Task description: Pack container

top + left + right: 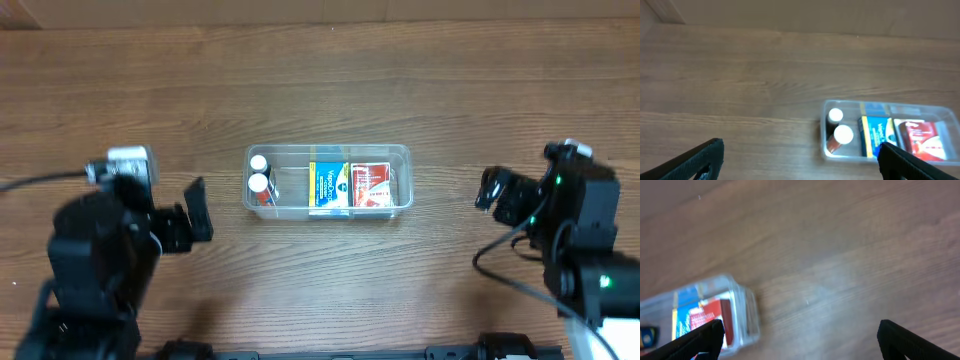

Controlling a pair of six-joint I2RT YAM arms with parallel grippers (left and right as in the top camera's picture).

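We are seeing matte black arms: the left arm, at frame left, is wearing a silver-grey block and trailing a black cable; the right arm is showing green lights and a looping cable. The left gripper and right gripper are showing black fingers.

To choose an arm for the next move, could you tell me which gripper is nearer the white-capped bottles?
Left. The left gripper sits just off the container's end holding the bottles; the right gripper is beyond the opposite end, past both boxes.
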